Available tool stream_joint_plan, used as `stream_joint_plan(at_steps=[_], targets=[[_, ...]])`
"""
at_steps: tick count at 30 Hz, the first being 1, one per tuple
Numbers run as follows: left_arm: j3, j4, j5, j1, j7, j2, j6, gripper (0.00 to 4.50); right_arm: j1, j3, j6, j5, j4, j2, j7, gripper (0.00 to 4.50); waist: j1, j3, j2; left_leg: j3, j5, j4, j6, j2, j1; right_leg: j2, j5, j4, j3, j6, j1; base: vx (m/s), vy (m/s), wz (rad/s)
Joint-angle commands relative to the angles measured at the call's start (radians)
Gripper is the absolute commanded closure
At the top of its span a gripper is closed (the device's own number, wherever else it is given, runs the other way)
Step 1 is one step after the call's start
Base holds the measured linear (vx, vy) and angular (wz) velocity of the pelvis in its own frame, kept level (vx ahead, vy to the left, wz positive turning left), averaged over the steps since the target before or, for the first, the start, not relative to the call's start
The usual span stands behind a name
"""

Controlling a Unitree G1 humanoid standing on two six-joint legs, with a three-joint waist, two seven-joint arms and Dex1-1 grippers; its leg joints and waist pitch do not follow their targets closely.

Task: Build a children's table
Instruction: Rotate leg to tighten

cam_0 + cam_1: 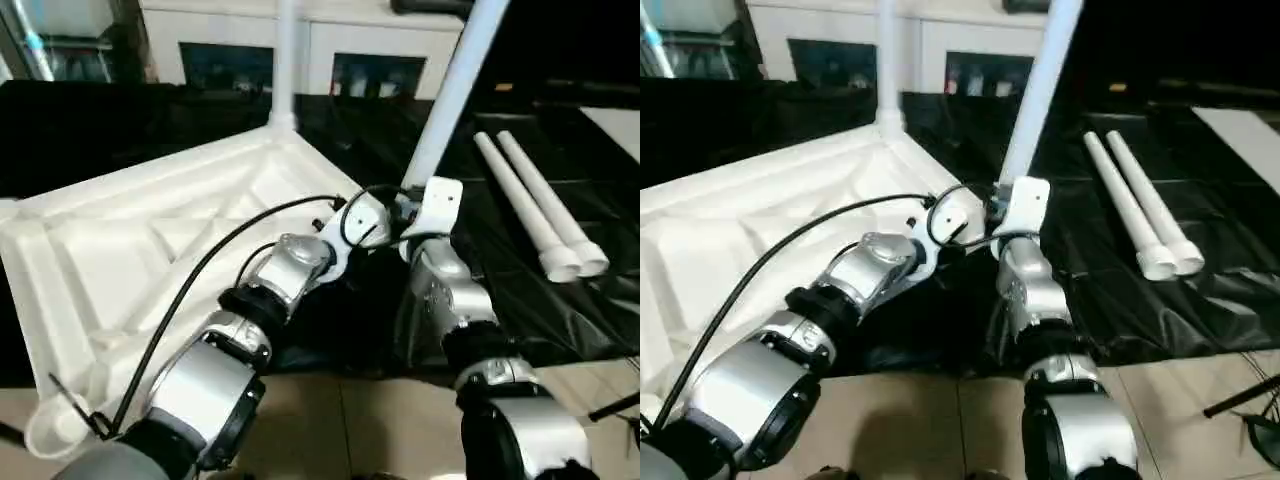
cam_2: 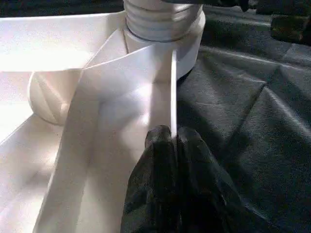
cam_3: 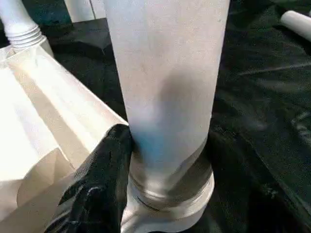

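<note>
Gripping, left fingers (image 2: 167,160): pressed tight together, the thin upright rim of the tabletop (image 1: 150,240) pinched between them.
Left gripper (image 2: 170,141): at the tabletop's long edge, just short of the corner socket (image 2: 187,46) nearest the right arm.
Right fingers (image 3: 109,160): one black finger lies against the side of a leg (image 3: 167,87), low down by its ribbed collar; the other finger is on the other side of the tube, so the leg is between the two.
Right gripper (image 1: 432,205): at the foot of that leg, which stands tilted in the corner socket.
Tabletop: lies upside down, ribbed underside up, on a black sheet (image 1: 520,280) spread over a table, its near corner beside the left forearm.
Second leg (image 1: 284,60): stands upright in the far corner socket, in front of the white cabinet (image 1: 300,40).
Spare legs (image 1: 545,210): two lie side by side, touching, on the black sheet, well apart from the tabletop, towards the sheet's right edge.
Cable (image 1: 190,280): a black one arcs over the tabletop to the left wrist.
</note>
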Motion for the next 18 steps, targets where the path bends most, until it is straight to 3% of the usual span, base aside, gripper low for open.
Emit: stream_joint_plan(at_steps=[1,4,6,8,11,13,14,16,18], targets=[[0.016,-0.005,0.004,-0.023,0.007,0.021,-0.072,4.50,0.011,0.009,-0.018,0.013,0.015,0.001,0.078,2.36,0.006,-0.090,-0.012,-0.014,-0.020,-0.052,0.148,0.041,0.033,-0.052,0.137,-0.033,0.026,-0.282,0.059,0.000,0.000,0.00],[0.010,-0.003,0.007,-0.013,-0.022,0.032,-0.096,4.50,0.034,0.029,-0.038,-0.004,-0.020,-0.018,0.122,1.79,0.010,-0.084,-0.008,-0.014,-0.070,-0.056,0.136,0.044,0.035,-0.053,0.034,-0.043,0.026,-0.272,0.057,0.000,0.000,0.00],[0.003,-0.009,0.008,-0.003,-0.044,0.039,-0.102,4.50,0.070,0.042,-0.034,-0.007,-0.079,-0.040,0.147,1.71,0.008,-0.081,-0.011,-0.016,-0.099,-0.060,0.121,0.045,0.031,-0.054,-0.012,-0.047,0.026,-0.256,0.060,0.000,0.000,0.00],[-0.002,-0.019,0.010,0.009,-0.063,0.046,-0.106,4.50,0.109,0.047,-0.019,-0.010,-0.147,-0.063,0.157,1.46,0.009,-0.078,-0.007,-0.015,-0.138,-0.063,0.100,0.048,0.040,-0.054,-0.074,-0.056,0.027,-0.245,0.052,0.000,0.000,0.00],[-0.014,-0.035,0.011,0.029,-0.111,0.061,-0.121,4.50,0.168,0.057,0.012,-0.013,-0.244,-0.104,0.191,1.26,0.012,-0.076,-0.005,-0.017,-0.152,-0.066,0.076,0.049,0.042,-0.051,-0.091,-0.057,0.028,-0.232,0.050,0.000,0.000,0.00],[-0.018,-0.038,0.014,0.034,-0.125,0.065,-0.129,4.50,0.181,0.060,0.018,-0.017,-0.263,-0.113,0.206,1.03,0.014,-0.077,-0.008,-0.018,-0.144,-0.067,0.077,0.048,0.037,-0.051,-0.078,-0.056,0.028,-0.228,0.054,0.000,0.000,0.00],[-0.030,-0.055,0.015,0.055,-0.186,0.085,-0.140,4.50,0.232,0.074,0.061,-0.011,-0.344,-0.161,0.289,0.95,0.016,-0.077,-0.002,-0.019,-0.140,-0.066,0.078,0.048,0.036,-0.052,-0.070,-0.055,0.028,-0.227,0.055,0.000,0.000,0.00],[-0.044,-0.075,0.013,0.077,-0.253,0.109,-0.152,4.50,0.285,0.100,0.112,0.006,-0.425,-0.222,0.395,0.86,0.021,-0.076,-0.006,-0.019,-0.145,-0.066,0.086,0.047,0.036,-0.051,-0.076,-0.058,0.028,-0.223,0.057,0.000,0.000,0.00],[-0.060,-0.099,0.011,0.098,-0.321,0.132,-0.161,4.50,0.330,0.130,0.154,0.026,-0.493,-0.282,0.499,0.65,0.027,-0.074,0.002,-0.019,-0.159,-0.067,0.088,0.048,0.036,-0.052,-0.086,-0.060,0.030,-0.222,0.057,0.000,0.000,0.00]])
